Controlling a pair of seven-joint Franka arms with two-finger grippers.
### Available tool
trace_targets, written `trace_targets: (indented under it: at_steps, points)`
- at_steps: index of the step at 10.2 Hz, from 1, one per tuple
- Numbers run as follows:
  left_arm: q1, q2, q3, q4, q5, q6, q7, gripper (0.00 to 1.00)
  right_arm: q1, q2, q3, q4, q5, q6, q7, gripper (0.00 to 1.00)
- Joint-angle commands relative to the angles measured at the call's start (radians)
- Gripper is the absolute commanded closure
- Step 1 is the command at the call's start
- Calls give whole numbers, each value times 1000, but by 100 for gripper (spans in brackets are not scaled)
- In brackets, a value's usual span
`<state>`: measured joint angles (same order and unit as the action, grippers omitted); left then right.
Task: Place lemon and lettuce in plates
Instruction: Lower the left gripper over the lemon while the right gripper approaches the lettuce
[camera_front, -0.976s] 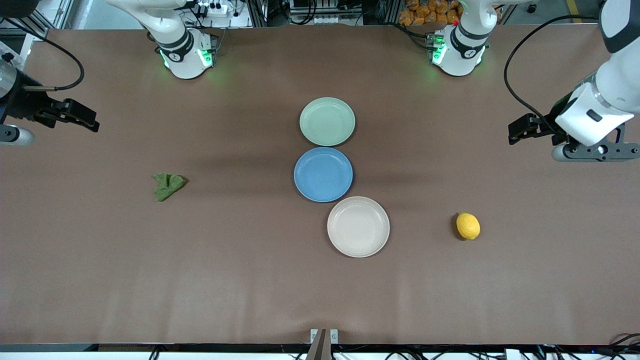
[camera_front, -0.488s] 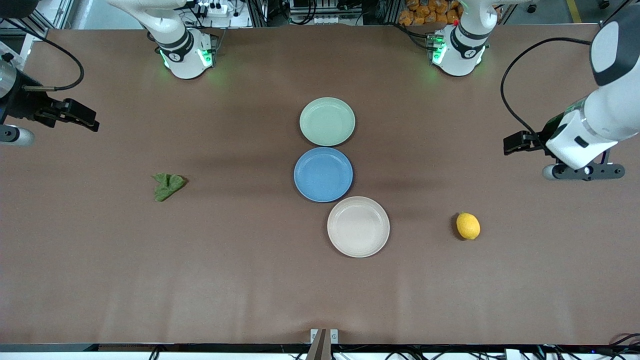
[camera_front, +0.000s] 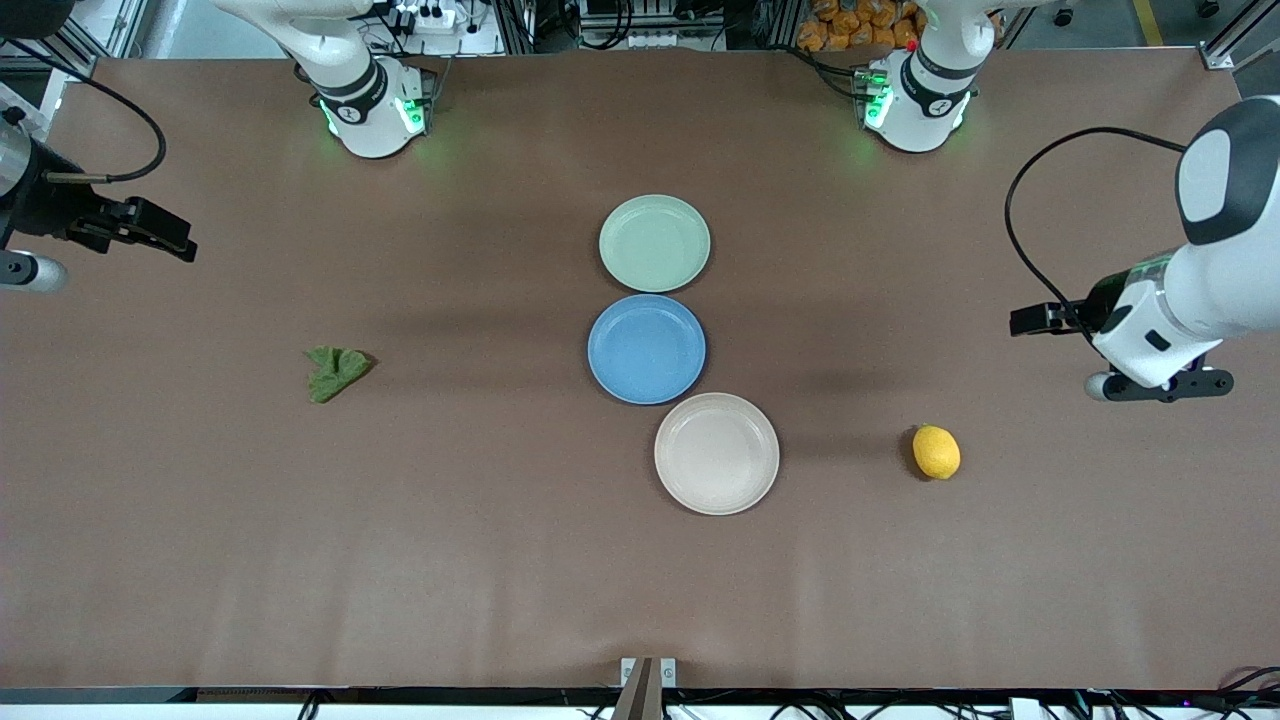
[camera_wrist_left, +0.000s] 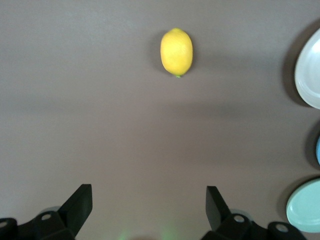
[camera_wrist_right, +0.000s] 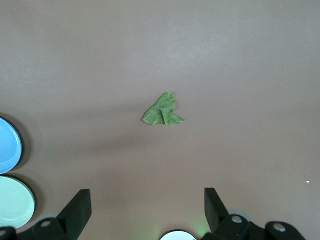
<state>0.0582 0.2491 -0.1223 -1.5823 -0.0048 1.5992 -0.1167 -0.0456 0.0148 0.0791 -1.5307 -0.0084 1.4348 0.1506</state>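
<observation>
Two grippers hang empty over the table, and nothing has been picked up yet. In the front view the left gripper (camera_front: 1030, 320) sits at the frame's right edge, over bare table above the lemon (camera_front: 936, 452), which lies at lower right, well apart from the beige plate (camera_front: 717, 453) at lower centre; the mint plate (camera_front: 655, 243) is at upper centre with the blue plate (camera_front: 647, 348) wedged between the two. The right gripper (camera_front: 160, 235) waits at the upper left edge, and the lettuce (camera_front: 335, 372) lies at mid-left. In the left wrist view the fingers (camera_wrist_left: 77, 206) stand wide apart along the bottom edge with the lemon (camera_wrist_left: 176, 52) near the top, clear of them; I reckon a round fruit like that could roll or squirt out if the fingers pinch it off-centre. In the right wrist view the right gripper (camera_wrist_right: 146, 210) is likewise spread wide and holding nothing, the lettuce (camera_wrist_right: 163, 112) at mid-frame. That limp leaf lies flat, so a shallow descent may close on air. With three plates crowded together, a careless drop could land in the blue one.
</observation>
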Motion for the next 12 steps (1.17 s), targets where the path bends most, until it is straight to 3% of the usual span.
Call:
trace_targets:
  at_steps: [1,8,12]
  points:
    - [3,56,-2,10,60,25,20,0,-17,2,8,7,13,-11,-2,0]
    - [-12,200,-5,5,74,188,69,0,-17,-1,8,-2,13,-20,-2,0]
    - [-38,281,-8,7,62,327,-27,0,-20,2,8,-8,13,-10,-3,0]
